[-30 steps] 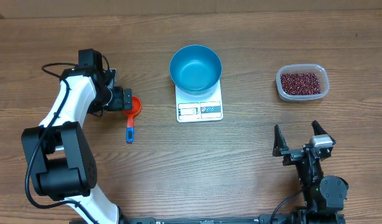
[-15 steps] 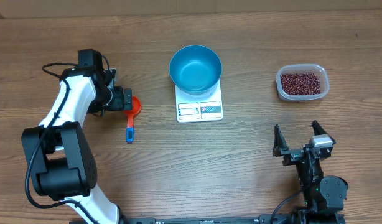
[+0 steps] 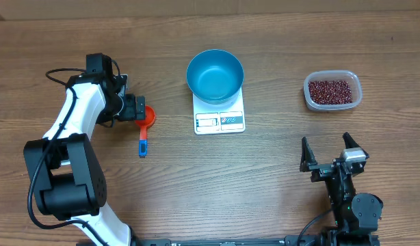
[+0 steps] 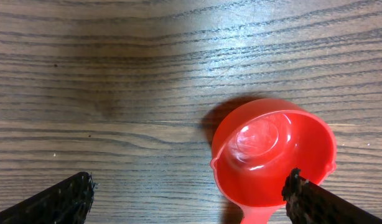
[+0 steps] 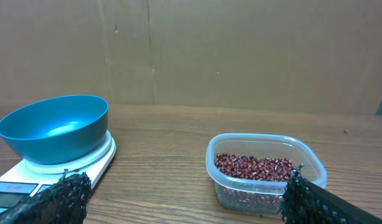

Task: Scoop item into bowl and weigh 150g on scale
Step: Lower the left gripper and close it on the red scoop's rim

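Looking down from overhead first: the blue bowl (image 3: 215,74) sits on the scale (image 3: 219,116), covering its far part and leaving the display strip showing. The beans (image 3: 330,90) are all in a clear tub (image 3: 333,108) well to the right of the scale. None are in the bowl, so I'd say the real work hasn't started. Just left of the scale a scoop (image 3: 146,126) with a red cup and blue handle lies on the worktop (image 3: 265,184). The left hand (image 3: 137,109) hovers over the cup end, spread wide and gripping nothing. The right hand (image 3: 325,139) sits right of the scale and nearer the robot, also wide apart and empty.

Left wrist view: the cup is mouth up, glossy and rounded. It sits close to one fingertip (image 4: 303,196), and I can't tell if they touch.

Right wrist view: the tub is dead ahead between the fingers, with the scale and bowl off to the left.

My guess on handling: the beans are tiny, hard and smooth, so they'll roll and bounce everywhere (no pinching those). The scoop looks like light, stiff plastic, so take it by the flat blue handle and not the slick cup. The bowl also looks light enough to get nudged off the scale.
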Robot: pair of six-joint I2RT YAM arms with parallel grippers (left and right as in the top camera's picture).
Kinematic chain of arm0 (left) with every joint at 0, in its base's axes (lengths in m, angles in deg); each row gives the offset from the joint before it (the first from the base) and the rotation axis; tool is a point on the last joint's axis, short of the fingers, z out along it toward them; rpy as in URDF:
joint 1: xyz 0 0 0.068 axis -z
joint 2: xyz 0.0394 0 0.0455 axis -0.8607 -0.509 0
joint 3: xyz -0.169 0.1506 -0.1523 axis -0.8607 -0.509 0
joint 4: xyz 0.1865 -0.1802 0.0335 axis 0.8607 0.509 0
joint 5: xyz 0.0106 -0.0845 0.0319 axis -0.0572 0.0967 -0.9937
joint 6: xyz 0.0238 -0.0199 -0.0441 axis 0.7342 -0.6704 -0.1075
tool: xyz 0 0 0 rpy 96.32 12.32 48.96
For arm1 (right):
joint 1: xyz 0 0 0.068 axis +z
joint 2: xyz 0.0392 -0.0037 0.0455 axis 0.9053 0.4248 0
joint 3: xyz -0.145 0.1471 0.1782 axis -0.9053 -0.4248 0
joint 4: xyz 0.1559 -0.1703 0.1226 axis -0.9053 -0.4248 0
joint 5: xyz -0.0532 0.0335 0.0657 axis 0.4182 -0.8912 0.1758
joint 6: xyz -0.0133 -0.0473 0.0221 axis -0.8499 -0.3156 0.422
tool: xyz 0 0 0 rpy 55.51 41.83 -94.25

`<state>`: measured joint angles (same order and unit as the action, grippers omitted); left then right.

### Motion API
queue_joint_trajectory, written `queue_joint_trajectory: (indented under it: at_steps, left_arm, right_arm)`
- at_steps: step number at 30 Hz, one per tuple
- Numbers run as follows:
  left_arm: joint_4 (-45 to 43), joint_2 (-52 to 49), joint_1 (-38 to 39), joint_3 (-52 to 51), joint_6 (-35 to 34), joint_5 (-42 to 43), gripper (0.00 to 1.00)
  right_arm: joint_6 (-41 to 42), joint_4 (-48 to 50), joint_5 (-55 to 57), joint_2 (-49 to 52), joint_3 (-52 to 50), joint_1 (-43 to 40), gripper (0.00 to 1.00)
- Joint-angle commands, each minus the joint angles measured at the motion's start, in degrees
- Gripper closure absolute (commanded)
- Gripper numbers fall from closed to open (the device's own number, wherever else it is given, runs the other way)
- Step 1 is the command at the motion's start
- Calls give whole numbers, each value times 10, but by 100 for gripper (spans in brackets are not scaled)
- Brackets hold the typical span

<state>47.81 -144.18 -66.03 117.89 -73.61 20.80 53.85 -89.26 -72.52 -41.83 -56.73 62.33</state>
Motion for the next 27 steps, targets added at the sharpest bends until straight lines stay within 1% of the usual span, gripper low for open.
queue_joint_trajectory:
  at_steps: [1, 7, 13, 25, 26, 27]
  left_arm:
    - [-2, -5, -1, 3, 7, 6, 1]
    - [-7, -7, -1, -5, 7, 6, 0]
    - [-6, -54, -1, -6, 5, 6, 0]
    - [-7, -58, -1, -6, 5, 4, 0]
    - [-7, -58, -1, -6, 5, 4, 1]
    - [-7, -58, -1, -6, 5, 4, 4]
  right_arm:
    - [3, 3, 6, -5, -6, 3, 0]
    - [3, 3, 6, -5, -6, 3, 0]
    - [3, 3, 6, -5, -6, 3, 0]
    - [3, 3, 6, -5, -6, 3, 0]
    - [3, 3, 6, -5, -6, 3, 0]
    - [3, 3, 6, -5, -6, 3, 0]
